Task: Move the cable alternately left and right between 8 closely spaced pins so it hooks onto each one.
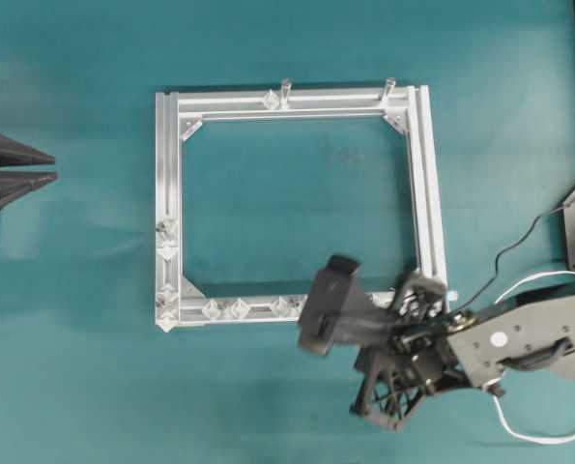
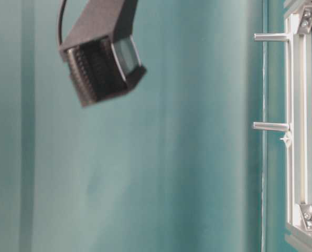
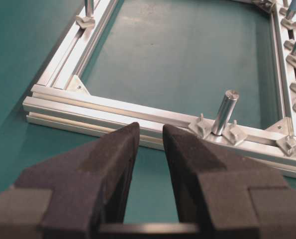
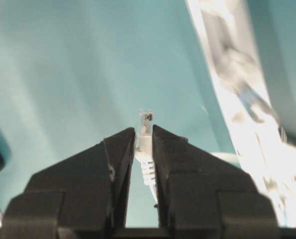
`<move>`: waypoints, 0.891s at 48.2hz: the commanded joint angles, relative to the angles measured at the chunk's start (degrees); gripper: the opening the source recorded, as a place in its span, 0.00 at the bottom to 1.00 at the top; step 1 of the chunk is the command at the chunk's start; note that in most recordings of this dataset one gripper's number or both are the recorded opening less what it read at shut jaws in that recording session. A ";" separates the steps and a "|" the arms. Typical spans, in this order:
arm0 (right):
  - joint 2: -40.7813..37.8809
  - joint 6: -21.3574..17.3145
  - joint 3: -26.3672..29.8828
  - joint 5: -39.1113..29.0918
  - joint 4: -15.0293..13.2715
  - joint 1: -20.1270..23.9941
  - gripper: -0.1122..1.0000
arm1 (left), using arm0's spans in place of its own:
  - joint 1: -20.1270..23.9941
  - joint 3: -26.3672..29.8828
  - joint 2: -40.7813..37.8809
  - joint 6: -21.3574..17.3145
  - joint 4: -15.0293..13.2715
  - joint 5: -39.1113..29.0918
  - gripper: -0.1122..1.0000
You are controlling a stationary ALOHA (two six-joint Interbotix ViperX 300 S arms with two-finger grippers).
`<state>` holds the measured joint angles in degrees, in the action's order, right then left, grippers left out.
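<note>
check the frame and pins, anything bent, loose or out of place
Nothing stands out. The aluminium frame lies flat and square on the table, and the pins along its rails sit in place. The right gripper is shut on the cable at its plug; none is hooked yet.

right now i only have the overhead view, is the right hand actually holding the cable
Observer: Yes. The right wrist view shows the right hand pinching the cable just behind its pale plug, which sticks out past the fingertips.
Operator: and the other one, anything in it
Observer: Nothing. In its wrist view the left hand is open and empty, short of the frame's near rail.
Operator: what's ahead of it
Observer: An upright post on that rail, with small angular clips on either side of its base.
</note>
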<state>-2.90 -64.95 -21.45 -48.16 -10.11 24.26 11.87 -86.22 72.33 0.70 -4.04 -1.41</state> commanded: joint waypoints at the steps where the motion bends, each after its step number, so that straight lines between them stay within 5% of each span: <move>1: 2.81 -5.01 -0.09 -2.55 -2.46 0.26 0.23 | -0.09 0.53 -0.35 0.53 0.09 0.26 0.39; 14: 5.27 -20.74 -1.76 -9.14 -7.82 0.18 0.23 | 0.00 0.44 -0.35 0.53 0.09 0.26 0.39; 31: 6.68 -32.08 -4.66 -10.28 -9.40 -0.44 0.23 | 0.00 0.35 -0.35 0.53 0.09 0.26 0.39; 43: 6.68 -36.74 -6.15 -9.49 -9.40 -1.76 0.23 | 0.00 0.35 -0.35 0.53 0.09 0.35 0.39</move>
<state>2.37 -101.07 -27.77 -57.83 -19.25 22.76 11.95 -86.40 72.42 0.70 -4.04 -1.41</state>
